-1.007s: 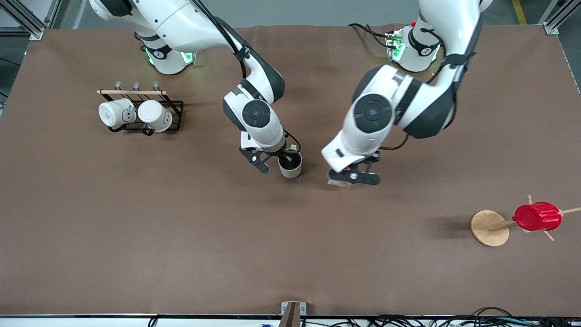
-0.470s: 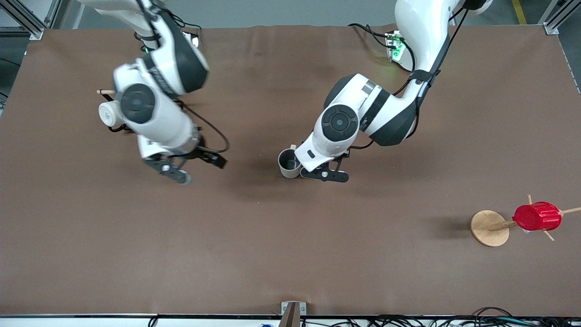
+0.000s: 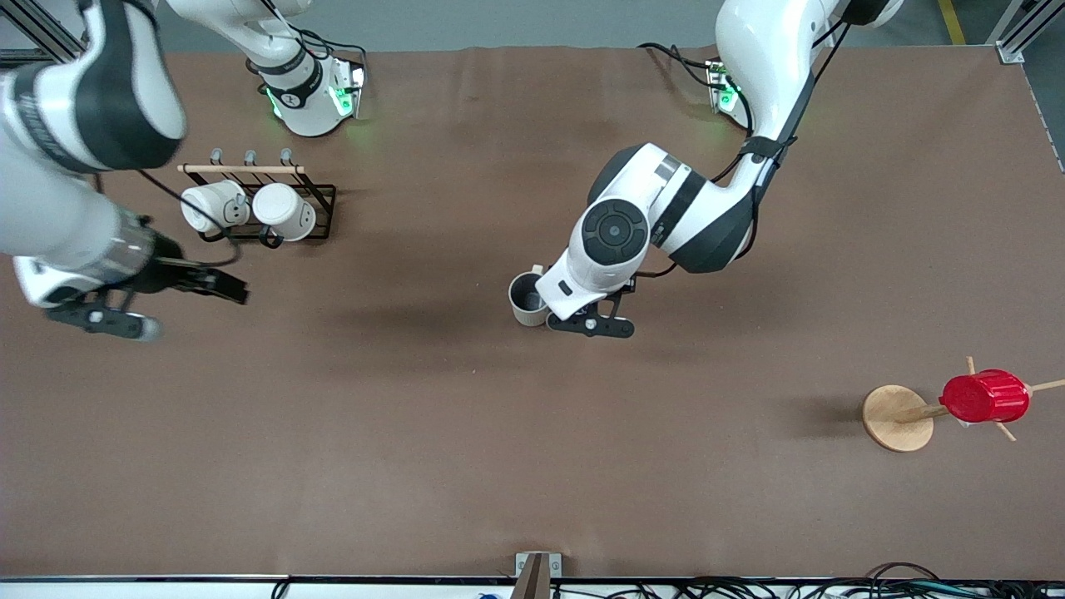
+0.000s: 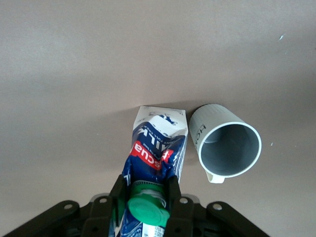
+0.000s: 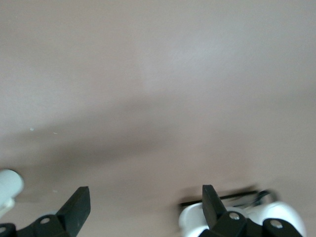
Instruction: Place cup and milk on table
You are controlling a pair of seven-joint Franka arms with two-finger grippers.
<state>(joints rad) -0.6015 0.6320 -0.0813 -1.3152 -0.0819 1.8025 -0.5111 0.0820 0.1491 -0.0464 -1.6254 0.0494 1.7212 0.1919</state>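
The cream-beige cup (image 3: 528, 298) stands upright on the brown table (image 3: 532, 466), near the middle. My left gripper (image 3: 592, 323) is right beside it, shut on the top of the milk. The milk is hidden under the hand in the front view. In the left wrist view the white-and-blue milk carton (image 4: 157, 148) with its green cap sits between my left gripper's (image 4: 144, 186) fingers, its base at the table, close beside the cup (image 4: 228, 147). My right gripper (image 3: 175, 304) is open and empty over the table at the right arm's end; it also shows in the right wrist view (image 5: 144, 205).
A black rack (image 3: 320, 208) with two white mugs (image 3: 250, 208) stands toward the right arm's end, close to my right gripper. A red ribbed cup (image 3: 986, 397) hangs on a wooden stand (image 3: 897, 418) toward the left arm's end.
My right gripper let go of the cup and swung away toward the right arm's end. My left gripper carried the milk over to beside the cup.
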